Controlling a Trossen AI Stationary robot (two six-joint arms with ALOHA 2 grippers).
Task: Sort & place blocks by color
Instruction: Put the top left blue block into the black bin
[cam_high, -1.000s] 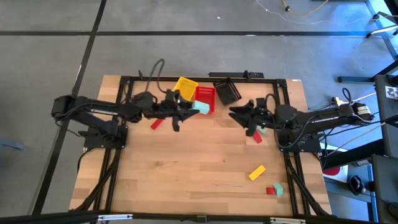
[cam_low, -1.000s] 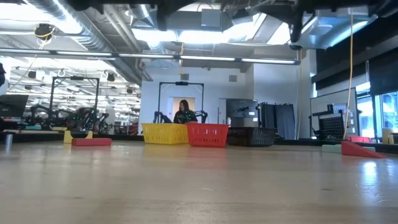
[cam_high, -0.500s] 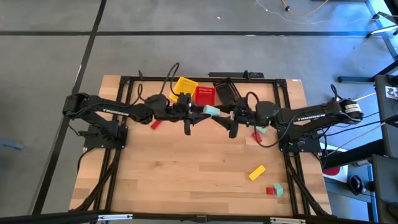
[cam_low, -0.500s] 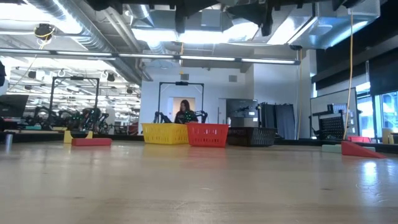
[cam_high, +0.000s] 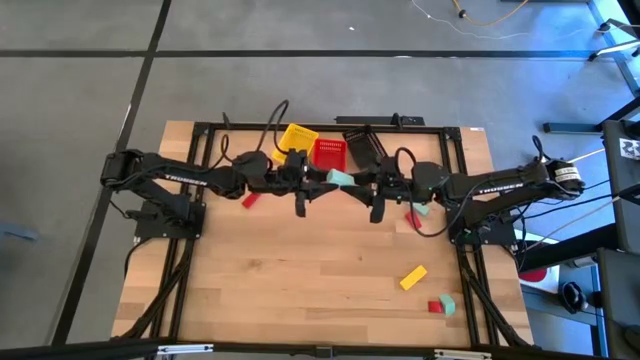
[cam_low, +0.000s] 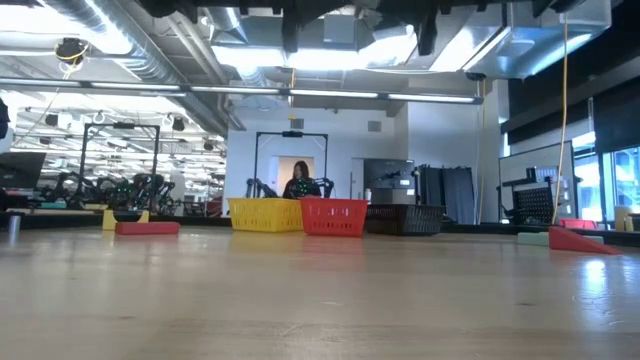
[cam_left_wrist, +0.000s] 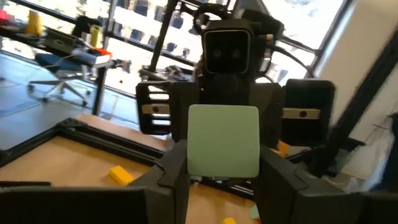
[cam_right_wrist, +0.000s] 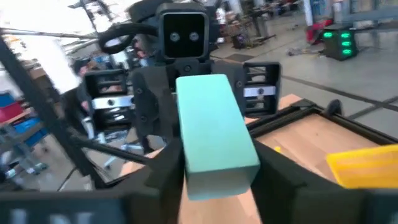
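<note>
Where the two arms meet mid-table in the high view, the left gripper (cam_high: 322, 182) and right gripper (cam_high: 368, 187) both pinch one teal block (cam_high: 340, 179), just before the red basket (cam_high: 330, 155). Low view: yellow basket (cam_low: 264, 214), far edge. Left wrist view: fingers (cam_left_wrist: 173, 171) clamp the block.

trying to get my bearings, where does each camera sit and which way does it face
High view: overhead, looking straight down; both arms meet at the teal block in front of the red basket.
Low view: table height, looking across to the baskets; arms only at the top edge.
Left wrist view: faces the right arm past the block.
Right wrist view: faces the left arm likewise.
Shared: both wrist views show the block.
</note>
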